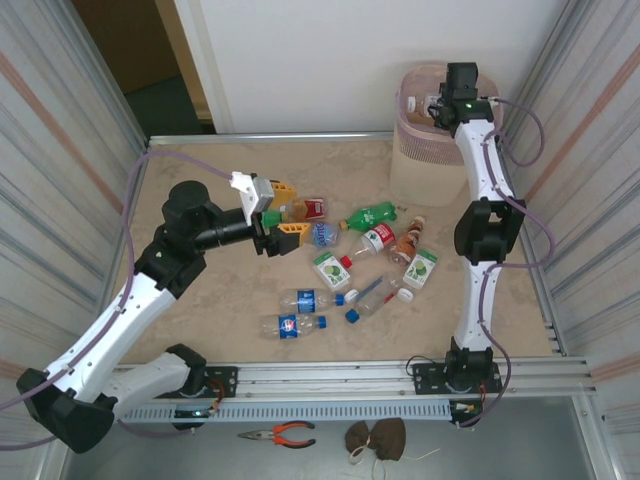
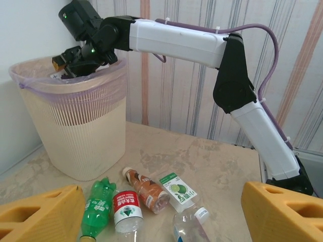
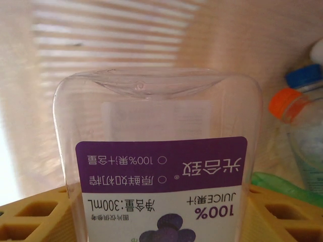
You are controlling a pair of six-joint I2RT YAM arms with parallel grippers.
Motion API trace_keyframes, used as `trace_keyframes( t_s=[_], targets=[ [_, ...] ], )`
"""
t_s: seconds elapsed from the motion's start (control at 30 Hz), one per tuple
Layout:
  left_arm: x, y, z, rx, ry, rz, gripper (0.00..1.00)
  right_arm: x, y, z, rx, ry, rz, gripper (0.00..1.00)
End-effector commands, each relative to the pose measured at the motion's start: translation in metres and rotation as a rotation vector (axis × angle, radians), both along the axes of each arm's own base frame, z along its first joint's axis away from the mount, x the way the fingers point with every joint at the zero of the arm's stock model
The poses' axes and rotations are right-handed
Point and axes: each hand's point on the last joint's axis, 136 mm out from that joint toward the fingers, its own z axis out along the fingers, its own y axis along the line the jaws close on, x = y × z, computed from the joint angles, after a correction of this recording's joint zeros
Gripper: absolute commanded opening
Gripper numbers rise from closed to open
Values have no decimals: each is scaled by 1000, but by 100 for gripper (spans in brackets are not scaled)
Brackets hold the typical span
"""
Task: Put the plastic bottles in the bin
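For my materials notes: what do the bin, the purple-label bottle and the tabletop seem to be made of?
The bin: pale, matte plastic, judging by its thin moulded slats. The purple-label bottle: clear glossy plastic; the background shows through, and the base has a moulded dimple. The tabletop: beige, veined like marble; real stone or laminate, I cannot tell.

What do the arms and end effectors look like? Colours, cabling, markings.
White link shells, black joints on left arm and right arm; purple cables tied alongside. The left end effector and right end effector have blocky yellow-orange fingers with rectangular pockets. Green light on right wrist.
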Motion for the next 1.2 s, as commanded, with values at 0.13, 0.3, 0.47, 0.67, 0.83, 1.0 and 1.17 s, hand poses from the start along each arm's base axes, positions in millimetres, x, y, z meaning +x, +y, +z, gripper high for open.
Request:
trace_keyframes(
  t_s=[0.13, 0.3, 0.47, 0.67, 0.83, 1.0, 1.17],
  targets=[
    [5, 3, 0, -15, 1, 6, 81, -6, -14, -25, 40, 63, -116, 69],
    [8, 5, -1, -16, 7, 18, 81, -13, -16, -10, 31, 53, -128, 83],
    [10, 7, -2, -16, 15, 36, 81, -28, -19, 18, 22, 36, -138, 88],
    [14, 10, -8, 14, 53, 75, 81, -47, -16, 59, -1, -13, -110, 88],
    [13, 12, -27, 100, 98, 70, 78, -62, -11, 98, -58, -68, -63, 87],
    [7, 17, -49, 200, 136, 64, 78, -76, -5, 134, -131, -128, 13, 87],
    [-1, 22, -74, 278, 197, 54, 74, -93, 0, 158, -203, -166, 88, 86]
  ],
)
